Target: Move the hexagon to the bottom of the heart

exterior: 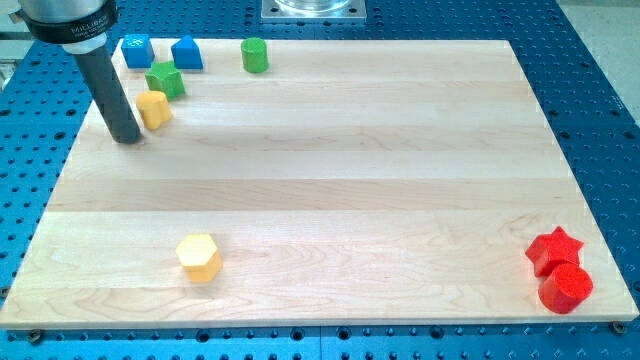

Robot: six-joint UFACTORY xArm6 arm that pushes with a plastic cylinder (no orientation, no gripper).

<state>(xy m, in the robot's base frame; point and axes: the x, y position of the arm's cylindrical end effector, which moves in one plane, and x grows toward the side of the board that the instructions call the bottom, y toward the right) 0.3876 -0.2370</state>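
Observation:
A yellow hexagon (199, 258) lies near the view's bottom left of the wooden board (330, 170). A yellow heart (153, 109) sits near the top left. My tip (127, 138) rests on the board just left of and slightly below the heart, close to it or touching it, and far above the hexagon.
A green star (165, 80) sits just above the heart. A blue block (136, 50) and a blue house-shaped block (186, 53) lie at the top left, with a green cylinder (254, 55) to their right. A red star (554, 249) and a red cylinder (566, 288) sit at the bottom right.

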